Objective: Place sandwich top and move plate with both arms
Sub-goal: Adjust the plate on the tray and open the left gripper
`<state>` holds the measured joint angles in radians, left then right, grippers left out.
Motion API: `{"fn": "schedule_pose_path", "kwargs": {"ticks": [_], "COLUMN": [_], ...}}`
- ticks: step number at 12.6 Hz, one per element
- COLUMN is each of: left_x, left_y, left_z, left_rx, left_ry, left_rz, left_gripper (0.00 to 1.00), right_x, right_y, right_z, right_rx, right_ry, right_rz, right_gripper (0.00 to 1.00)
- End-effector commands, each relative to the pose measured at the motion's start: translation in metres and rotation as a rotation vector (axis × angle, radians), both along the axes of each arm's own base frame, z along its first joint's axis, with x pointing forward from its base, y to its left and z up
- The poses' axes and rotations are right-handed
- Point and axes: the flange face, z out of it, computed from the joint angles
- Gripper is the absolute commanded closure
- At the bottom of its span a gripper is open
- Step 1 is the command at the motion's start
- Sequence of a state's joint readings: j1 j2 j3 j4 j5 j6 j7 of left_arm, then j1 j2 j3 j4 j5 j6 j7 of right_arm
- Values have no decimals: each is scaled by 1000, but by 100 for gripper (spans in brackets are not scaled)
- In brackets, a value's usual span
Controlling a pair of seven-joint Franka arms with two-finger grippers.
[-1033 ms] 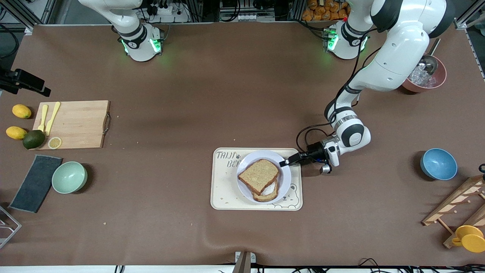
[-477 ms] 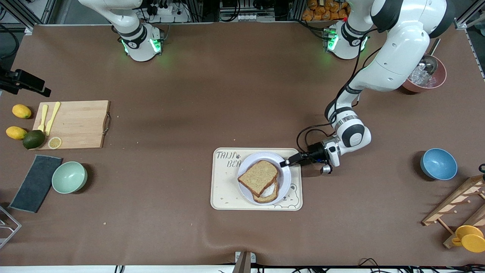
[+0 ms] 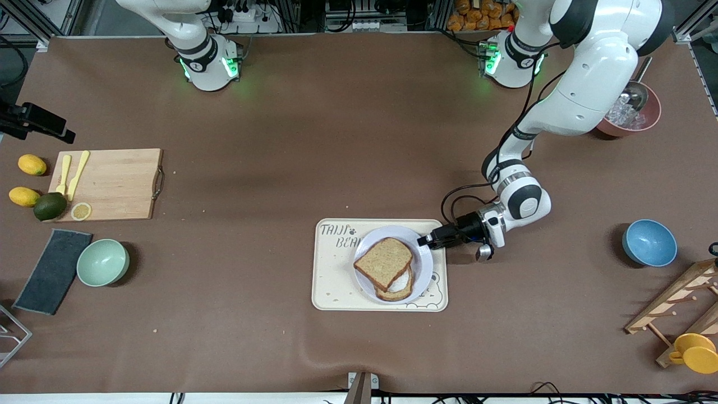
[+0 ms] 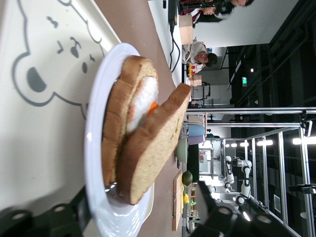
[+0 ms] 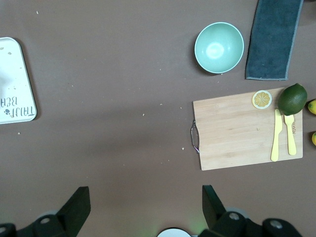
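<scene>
The sandwich top (image 3: pixel 383 261), a light-brown bread slice, lies skewed on the egg-topped slice (image 3: pixel 396 287) on the pale plate (image 3: pixel 424 270). The plate sits on the cream bear-print tray (image 3: pixel 331 280). My left gripper (image 3: pixel 422 241) is turned sideways at the plate's rim on the side toward the left arm's end. In the left wrist view it (image 4: pixel 143 215) is open, its jaws straddling the plate's rim (image 4: pixel 94 148), one under it and one above, with the sandwich top (image 4: pixel 158 143) close ahead. My right gripper (image 5: pixel 145 207) is open and empty, high over the table, and shows at the left edge of the front view.
Toward the right arm's end lie a wooden cutting board (image 3: pixel 106 184) with yellow cutlery, lemons, an avocado (image 3: pixel 50 206), a green bowl (image 3: pixel 102 262) and a dark cloth (image 3: pixel 53 271). Toward the left arm's end stand a blue bowl (image 3: pixel 649 242), a wooden rack (image 3: pixel 676 303) and a red ice bowl (image 3: pixel 631 115).
My left gripper has drawn back a little toward the left arm's end. The plate with the sandwich has shifted slightly the same way on the tray.
</scene>
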<state>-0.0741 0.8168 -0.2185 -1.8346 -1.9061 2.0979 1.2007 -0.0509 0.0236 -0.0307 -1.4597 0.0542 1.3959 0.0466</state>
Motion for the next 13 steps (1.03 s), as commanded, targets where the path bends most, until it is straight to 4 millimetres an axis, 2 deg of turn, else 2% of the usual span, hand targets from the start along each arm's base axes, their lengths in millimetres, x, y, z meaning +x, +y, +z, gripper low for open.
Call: {"fn": "schedule_pose_path", "kwargs": {"ticks": [1,5,9,13], "left_x": [-4,-5,-5,-5], "left_y": [18,34,35,51], "left_z": [-15,12,52,87], "left_rx": [49,54,43,154], "left_ry": [-6,-9,29,21], "left_rz": [32,51,70,61], "left_gripper": [0,0,0,0], "right_x": [0,0,1,1], "right_y": [-4,-5,-6,-6], "right_z": [0,0,-2,-2], "right_rx": [-16,-16,-14,-14], "right_ry": [2,2,5,5], "right_rz": [-13,-13,-13,-13], "right_gripper": [0,0,0,0]}}
